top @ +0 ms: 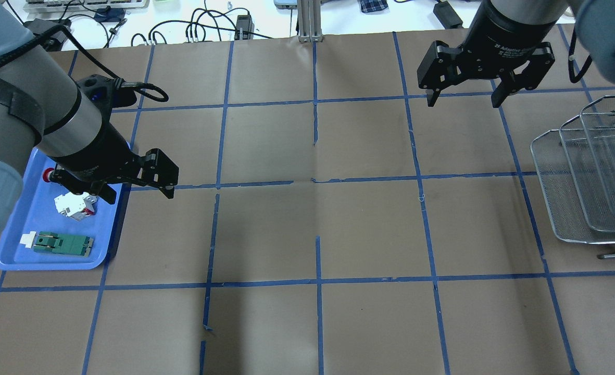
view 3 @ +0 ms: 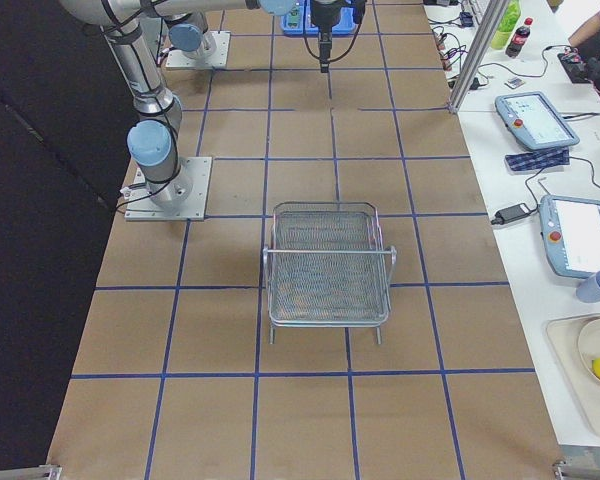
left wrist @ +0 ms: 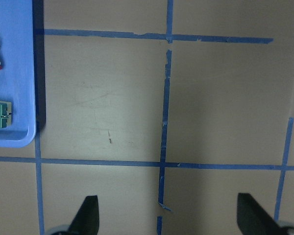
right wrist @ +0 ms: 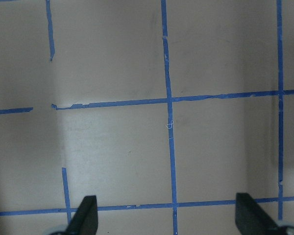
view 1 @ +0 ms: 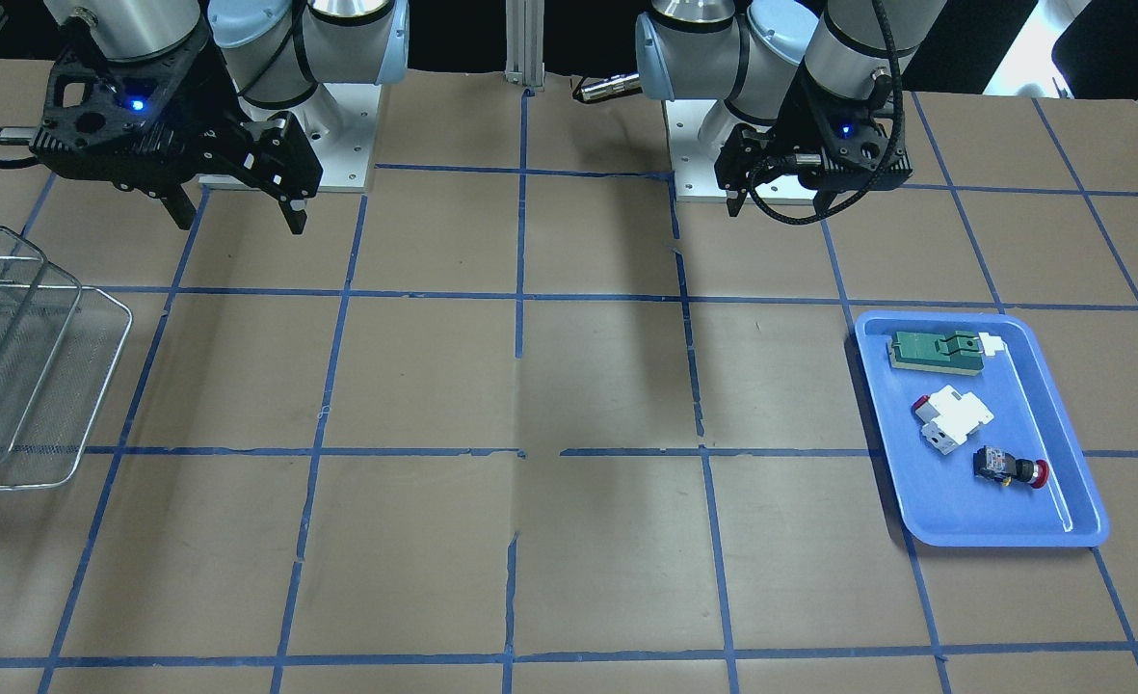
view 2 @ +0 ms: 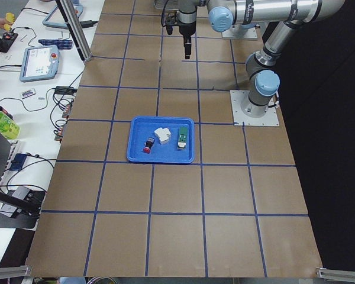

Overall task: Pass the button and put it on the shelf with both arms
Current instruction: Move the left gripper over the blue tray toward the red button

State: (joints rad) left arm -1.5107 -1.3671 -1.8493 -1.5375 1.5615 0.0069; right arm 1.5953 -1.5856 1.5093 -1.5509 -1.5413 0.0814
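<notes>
**A:** Which step would you say this is?

**B:** The very start, I'd judge: nothing has been picked up. The button (view 1: 1012,470) lies on its side in the blue tray (view 1: 1002,536), at the lower right of the front-facing view, with its red cap toward the tray's right rim.

**A:** And the grippers?

**B:** The left gripper (top: 139,195) hangs above the bare table beside the tray with its fingers spread wide and nothing between them. The right gripper (top: 463,101) is at the upper right of the overhead view, just as wide and empty — well apart from the shelf (top: 562,198).

**A:** So what does the next move call for?

**B:** The left gripper should shift over the tray, come down on the black barrel and close. The white block (view 1: 954,419) sits just beside the button, so the approach has to be narrow.

**A:** How will it handle?

**B:** It's a small hard cylinder with a domed, glossy cap, likely to roll on smooth plastic. The shelf is fine silver mesh in rounded wire rims — a small part could tip there. The green board (view 1: 935,352) is flat and rectangular.
</notes>
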